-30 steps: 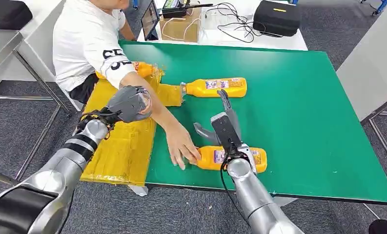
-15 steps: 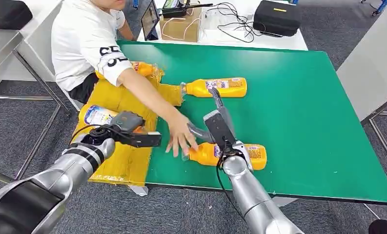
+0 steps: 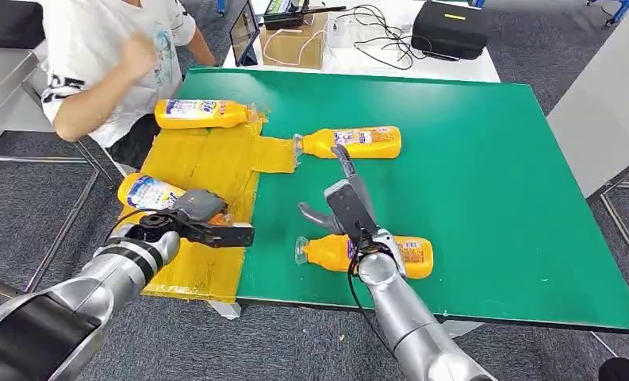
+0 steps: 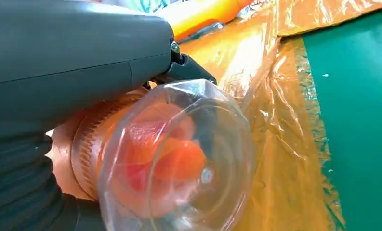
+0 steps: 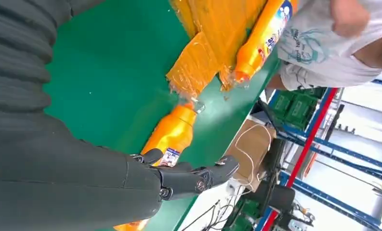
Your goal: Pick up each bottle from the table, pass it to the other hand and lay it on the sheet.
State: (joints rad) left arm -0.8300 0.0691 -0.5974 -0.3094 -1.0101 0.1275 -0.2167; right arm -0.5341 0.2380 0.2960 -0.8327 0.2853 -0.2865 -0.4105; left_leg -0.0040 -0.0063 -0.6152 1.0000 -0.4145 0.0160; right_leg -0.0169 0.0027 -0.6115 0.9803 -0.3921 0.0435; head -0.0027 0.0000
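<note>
The left hand (image 3: 190, 218) grips a bottle (image 3: 148, 191) over the yellow sheet (image 3: 208, 171), at about eight o'clock on the table (image 3: 469, 159); its clear cap (image 4: 179, 159) faces the wrist camera. The right hand (image 3: 344, 206) hovers with fingers spread and holding nothing, high above the near bottle (image 3: 366, 252) at six o'clock. Another bottle (image 3: 350, 142) lies at twelve o'clock, its neck touching the sheet's edge; a fourth (image 3: 200, 113) lies on the sheet at ten o'clock. These look like rigid, smooth plastic, probably slippery and prone to rolling; grasping mid-body across the label seems safest.
</note>
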